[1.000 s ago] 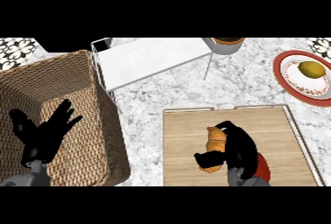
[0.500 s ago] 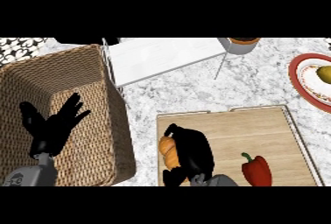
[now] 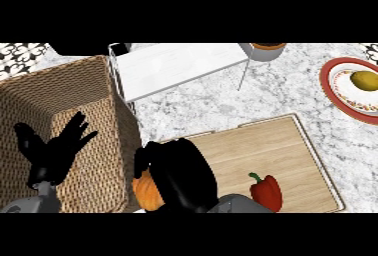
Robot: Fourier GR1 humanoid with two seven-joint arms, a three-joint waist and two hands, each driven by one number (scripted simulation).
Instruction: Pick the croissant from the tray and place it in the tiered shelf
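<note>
The golden-brown croissant (image 3: 148, 193), held in curled fingers of the right hand (image 3: 184, 175), should be carried to the white tiered shelf (image 3: 177, 65) at twelve o'clock.

The worktop (image 3: 221, 105) is white marble veined grey, the tray (image 3: 280, 145) pale wood grain, and the basket (image 3: 88, 100) brown woven wicker. The croissant (image 3: 148, 194) is golden orange, the pepper (image 3: 267, 192) red with a green stem, and the fruit (image 3: 365, 80) yellow-green on a white, red-rimmed plate (image 3: 323, 82). The tiered shelf (image 3: 177, 65) is white with grey legs; the left hand (image 3: 55, 152) and right hand (image 3: 181, 175) are black.
</note>
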